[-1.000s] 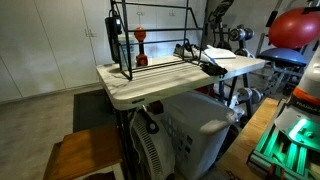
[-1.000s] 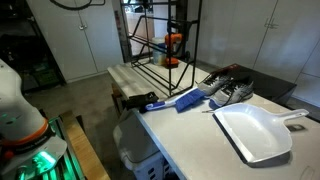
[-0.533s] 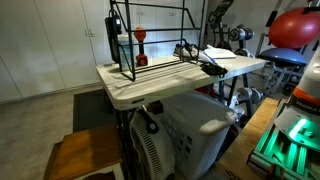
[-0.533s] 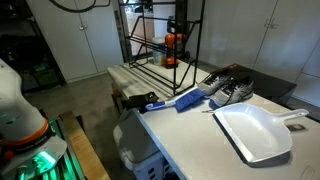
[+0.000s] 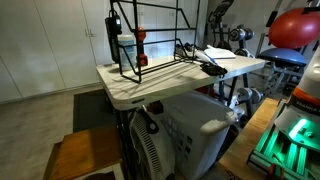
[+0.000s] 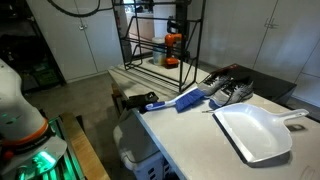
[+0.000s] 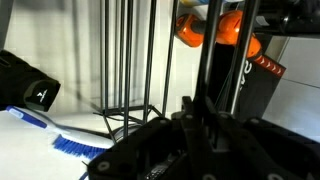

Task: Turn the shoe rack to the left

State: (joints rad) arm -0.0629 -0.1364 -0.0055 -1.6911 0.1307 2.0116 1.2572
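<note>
One shoe rack [image 5: 160,64] stands on the table [image 5: 125,92], toward 12 o'clock in an exterior view. Gripper [image 7: 196,122] sits at a level top rod. Pinching or spread: pinching. Risk: the tall, light rack tips, or the rod slips free mid-turn.

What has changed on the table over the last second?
The black wire shoe rack has swung slightly: in an exterior view the far end of its top bar now sits further left in the picture. In the wrist view a level top rod runs into the claw; no fresh grasp or release shows. The white plastic dustpan, blue brush and grey shoes stayed put.
</note>
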